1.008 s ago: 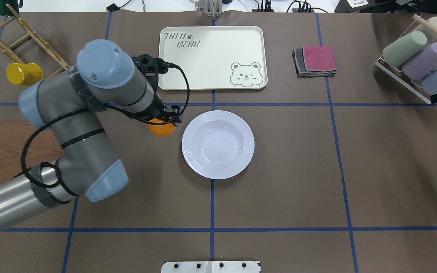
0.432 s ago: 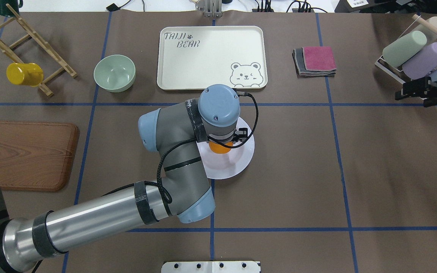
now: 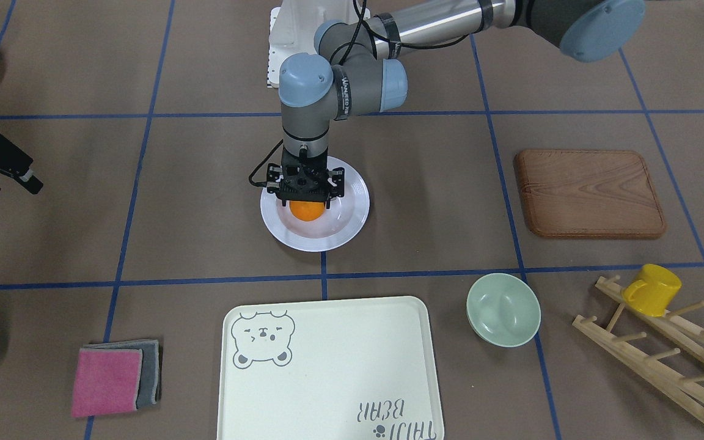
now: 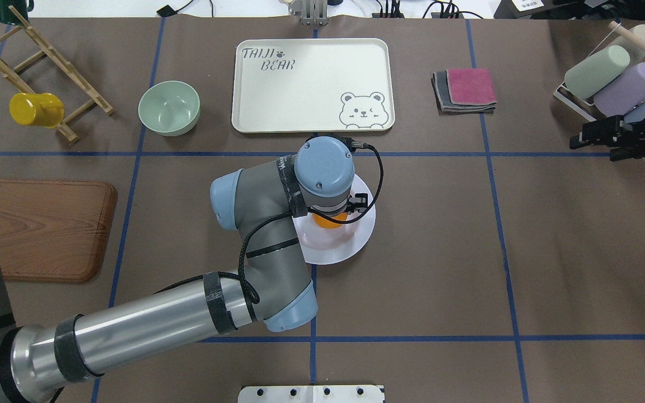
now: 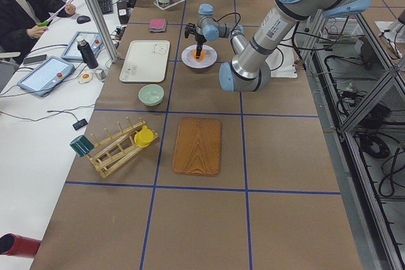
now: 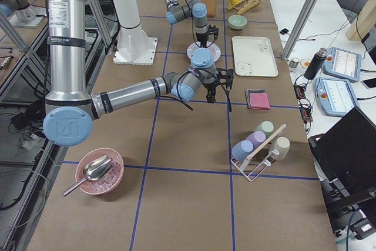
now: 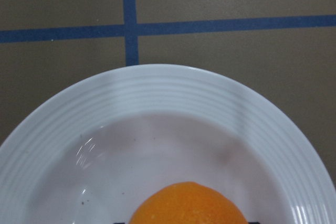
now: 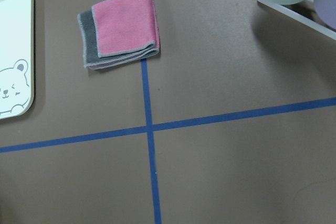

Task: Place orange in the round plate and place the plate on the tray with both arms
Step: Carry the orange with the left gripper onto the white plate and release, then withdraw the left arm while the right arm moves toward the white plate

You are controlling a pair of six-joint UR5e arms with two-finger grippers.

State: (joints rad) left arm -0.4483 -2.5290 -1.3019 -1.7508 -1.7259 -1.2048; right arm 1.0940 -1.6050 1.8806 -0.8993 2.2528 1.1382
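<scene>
The orange rests in the sunken centre of the white round plate, beneath my left gripper, which is opening and has let go of it. In the overhead view the left wrist hides most of the orange and part of the plate. The left wrist view shows the orange's top inside the plate's ridged rim. The cream tray with the bear drawing lies bare beyond the plate. My right gripper hovers open and holding nothing at the table's right edge, far from the plate.
A pale green bowl sits left of the tray. A folded pink and grey cloth lies to its right. A wooden board, a wooden rack with a yellow mug and a cup rack line the sides.
My left arm carried the orange rightward from beside the plate to over its centre. The right gripper came into view at the right edge and crept leftward.
</scene>
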